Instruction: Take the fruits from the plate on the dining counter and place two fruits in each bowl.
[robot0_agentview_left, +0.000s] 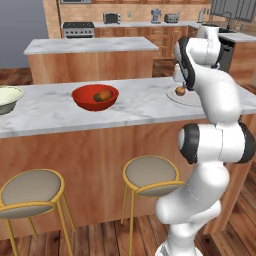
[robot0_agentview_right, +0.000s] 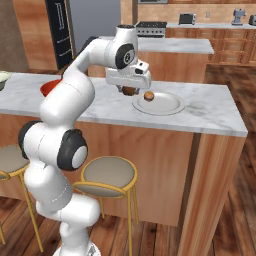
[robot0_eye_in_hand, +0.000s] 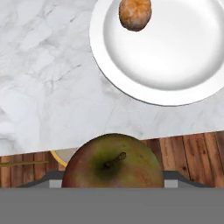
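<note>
**Apple clamped in the end effector beside the plate**

While an apple (robot0_eye_in_hand: 113, 161) with a reddish-green skin and a short stem is held between its fingers, the end effector (robot0_agentview_right: 129, 91) is seen raised above the worktop (robot0_agentview_right: 210, 112), just to the side of the plate (robot0_agentview_right: 167, 106). From the hand view the apple is seen pressed right up against the camera, at the bottom, its stem end turned toward the lens, and the dark finger tips are mostly hidden behind it on either side. The jaws are thus closed on the apple, part-way apart around its width. In the right base view the held fruit is made out as a dark round shape under the hand.

One small orange-tan fruit (robot0_eye_in_hand: 135, 13) is left on the plate, near its rim, well apart from the held apple. From the hand view the white plate (robot0_eye_in_hand: 175, 65) is seen ahead of the end effector, with bare marble between its rim and the worktop edge; the held apple hangs over that edge, with wooden floor (robot0_eye_in_hand: 183, 153) and part of a stool (robot0_eye_in_hand: 65, 156) seen beneath it.

In the left base view the red bowl (robot0_agentview_left: 95, 97) is found on the worktop further along from the plate, with two fruits lying inside it. The cream bowl (robot0_agentview_left: 7, 99) is placed at the far end, cut by the picture edge; what it holds cannot be told. Two round stools (robot0_agentview_left: 150, 175) with yellow frames are set under the worktop.
</note>
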